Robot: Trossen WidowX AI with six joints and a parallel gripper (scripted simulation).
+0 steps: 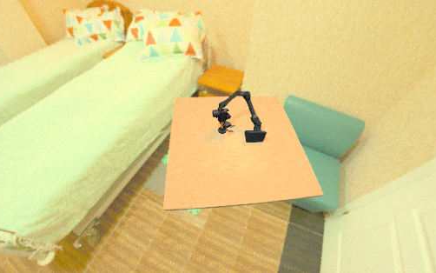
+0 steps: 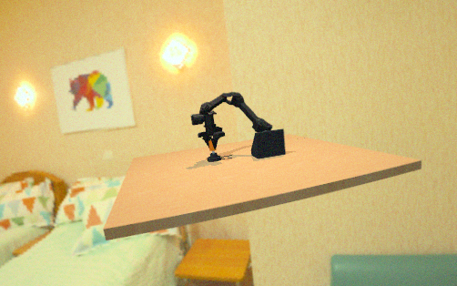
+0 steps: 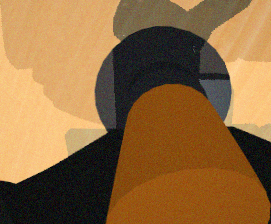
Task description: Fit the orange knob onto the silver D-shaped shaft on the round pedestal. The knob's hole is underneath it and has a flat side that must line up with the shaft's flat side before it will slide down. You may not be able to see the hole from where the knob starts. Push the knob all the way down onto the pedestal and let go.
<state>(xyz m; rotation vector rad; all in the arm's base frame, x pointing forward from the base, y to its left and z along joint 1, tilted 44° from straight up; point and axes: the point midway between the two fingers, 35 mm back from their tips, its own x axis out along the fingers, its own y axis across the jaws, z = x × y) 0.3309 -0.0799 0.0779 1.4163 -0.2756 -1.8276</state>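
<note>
The orange knob (image 1: 221,123) (image 2: 211,146) (image 3: 191,145) is upright between the fingers of my gripper (image 2: 212,148) (image 3: 174,139), which is shut on it. The dark round pedestal (image 2: 214,158) (image 3: 158,47) stands on the table directly below; it also shows in the top view (image 1: 222,130). In the exterior view a small pale bit of the shaft (image 2: 213,152) shows between the knob's lower end and the pedestal, so the knob is not down on the pedestal. The wrist view hides the shaft behind the knob. The knob's hole and both flat sides cannot be seen.
The arm's black base (image 1: 254,136) (image 2: 269,143) stands on the wooden table (image 1: 236,174) (image 2: 193,196), to the right of the pedestal in the top and exterior views. Shadows of the arm fall across the pedestal and the table around it.
</note>
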